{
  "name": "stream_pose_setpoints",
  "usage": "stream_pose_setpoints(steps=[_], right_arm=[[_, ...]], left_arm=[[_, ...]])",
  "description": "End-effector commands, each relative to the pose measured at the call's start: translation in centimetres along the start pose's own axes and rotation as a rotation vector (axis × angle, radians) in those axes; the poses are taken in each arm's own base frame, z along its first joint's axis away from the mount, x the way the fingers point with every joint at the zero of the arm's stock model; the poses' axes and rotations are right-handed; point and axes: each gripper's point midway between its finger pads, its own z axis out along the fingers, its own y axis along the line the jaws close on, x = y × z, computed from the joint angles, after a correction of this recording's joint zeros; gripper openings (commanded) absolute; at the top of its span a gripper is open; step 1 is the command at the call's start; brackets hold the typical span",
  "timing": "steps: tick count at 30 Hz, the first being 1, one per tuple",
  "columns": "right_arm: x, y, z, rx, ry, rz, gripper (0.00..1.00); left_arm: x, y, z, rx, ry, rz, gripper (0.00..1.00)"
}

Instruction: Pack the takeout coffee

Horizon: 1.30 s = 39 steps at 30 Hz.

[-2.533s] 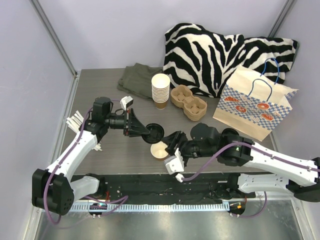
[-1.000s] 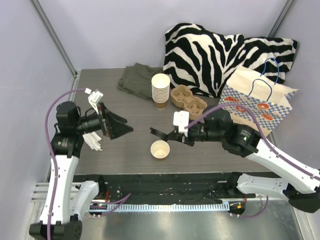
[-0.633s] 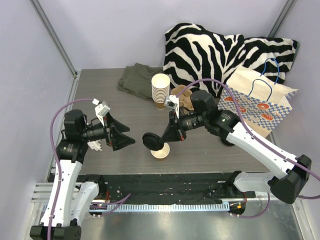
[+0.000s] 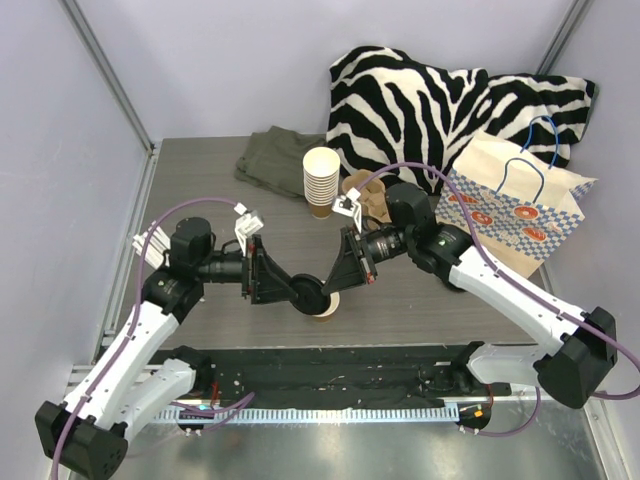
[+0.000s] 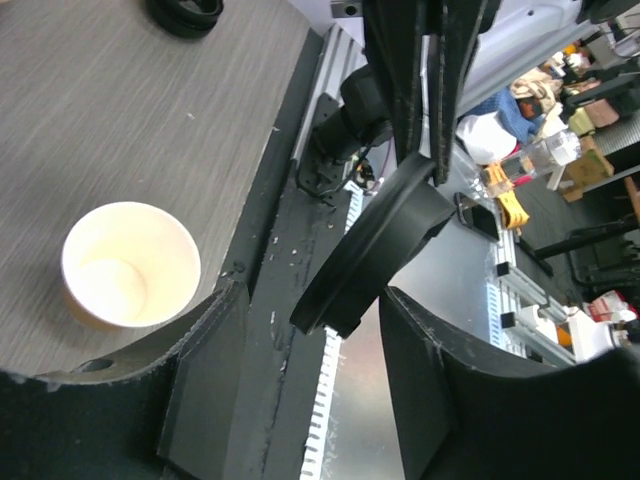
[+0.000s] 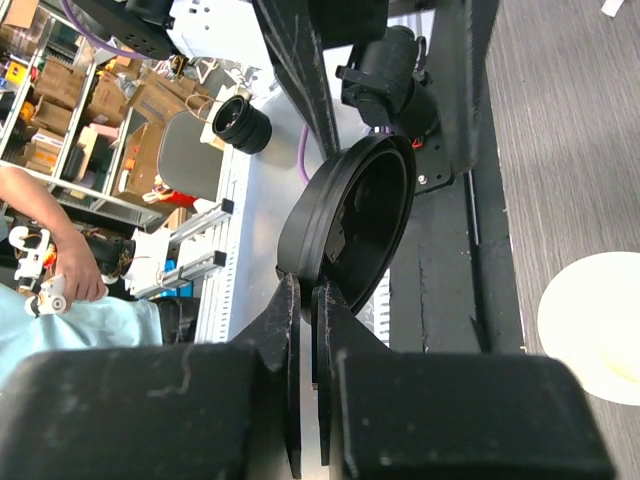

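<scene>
The takeout coffee cup (image 4: 326, 306) stands open near the table's front edge, brown with a pale rim, partly hidden by the lid. It shows empty in the left wrist view (image 5: 130, 265) and at the edge of the right wrist view (image 6: 595, 325). My right gripper (image 4: 338, 278) is shut on the rim of the black lid (image 4: 311, 292), holding it tilted just above and left of the cup. Its jaws (image 6: 308, 295) pinch the lid's edge (image 6: 350, 215). My left gripper (image 4: 292, 289) is open, its jaws (image 5: 315, 300) on either side of the lid (image 5: 375, 250) without closing on it.
A tall stack of cream-and-brown cups (image 4: 321, 180) and a cardboard cup carrier (image 4: 378, 205) stand behind. A checkered paper bag (image 4: 510, 215) stands at the right, a zebra cushion (image 4: 430, 100) at the back, an olive cloth (image 4: 275, 155) at the back left.
My left gripper has swung right from the table's left side and now straddles the lid. My right gripper still holds the lid, slightly closer over the cup.
</scene>
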Motion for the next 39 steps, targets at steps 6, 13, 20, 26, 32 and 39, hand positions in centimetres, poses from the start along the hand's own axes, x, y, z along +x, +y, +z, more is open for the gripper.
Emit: stream_pose_setpoints(steps=[6, 13, 20, 26, 32, 39], right_arm=[[-0.9, 0.9, 0.0, -0.078, 0.007, 0.019, 0.01], [-0.6, 0.2, 0.2, -0.073, 0.005, 0.043, 0.01], [-2.1, -2.7, -0.5, 0.024, -0.044, 0.072, 0.22], [-5.0, -7.1, -4.4, 0.4, -0.093, -0.041, 0.52], [-4.6, -8.3, -7.4, 0.623, -0.063, -0.13, 0.54], [-2.6, -8.8, -7.2, 0.616, -0.022, -0.066, 0.49]], left_arm=[[-0.7, -0.8, 1.2, 0.078, -0.066, -0.047, 0.57], [-1.7, -1.9, 1.8, 0.132, -0.098, -0.049, 0.43], [-1.0, -1.3, 2.1, 0.118, -0.09, -0.113, 0.09], [-0.4, 2.2, 2.8, -0.022, -0.122, -0.249, 0.0], [-0.6, 4.5, 3.8, -0.059, -0.163, -0.345, 0.0], [-1.8, 5.6, 4.9, -0.04, -0.197, -0.413, 0.0]])
